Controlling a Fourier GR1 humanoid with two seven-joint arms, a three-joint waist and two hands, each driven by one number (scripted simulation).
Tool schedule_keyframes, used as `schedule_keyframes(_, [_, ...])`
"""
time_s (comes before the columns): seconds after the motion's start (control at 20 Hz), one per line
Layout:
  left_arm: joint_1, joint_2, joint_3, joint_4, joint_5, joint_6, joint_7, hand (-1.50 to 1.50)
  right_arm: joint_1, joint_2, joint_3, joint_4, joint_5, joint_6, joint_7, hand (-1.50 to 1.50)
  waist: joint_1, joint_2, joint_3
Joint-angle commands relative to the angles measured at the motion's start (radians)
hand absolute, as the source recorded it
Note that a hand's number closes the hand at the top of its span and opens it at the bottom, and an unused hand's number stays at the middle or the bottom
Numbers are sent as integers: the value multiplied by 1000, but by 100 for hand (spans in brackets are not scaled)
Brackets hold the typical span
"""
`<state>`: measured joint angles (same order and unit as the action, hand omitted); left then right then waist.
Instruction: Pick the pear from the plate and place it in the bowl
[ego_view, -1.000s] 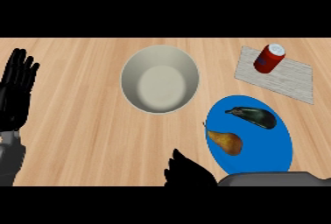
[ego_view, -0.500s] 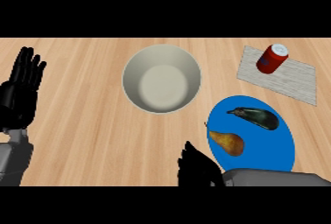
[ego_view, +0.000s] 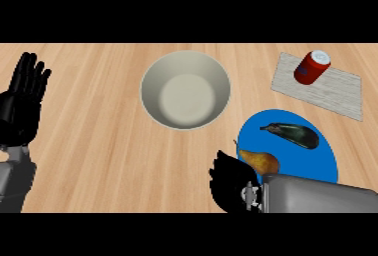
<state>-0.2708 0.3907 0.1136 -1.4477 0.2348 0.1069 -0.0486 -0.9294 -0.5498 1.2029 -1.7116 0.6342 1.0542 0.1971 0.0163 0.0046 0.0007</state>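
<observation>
The right hand (ego_view: 230, 182) is set at seven o'clock of the pear (ego_view: 260, 160), fingers apart, seemingly touching; the left hand (ego_view: 22, 102) is rested open.

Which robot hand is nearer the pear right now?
Right. The right robot hand sits at the pear by the blue plate; the left robot hand rests open at the view's far left edge.

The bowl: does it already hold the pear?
No, the bowl shows only its bare inside, while the pear lies on the blue plate.
</observation>
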Motion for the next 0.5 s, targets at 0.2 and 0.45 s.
schedule_keyframes(0.2, [-21,23,27,-51,11,-21,77,0,-7,32,3,89,122,-55,-205,-150,-3,-4,0])
schedule_keyframes(0.45, [91,3,37,-79,6,-46,20,0,15,53,45,206,250,-131,-271,-150,3,-3,-1])
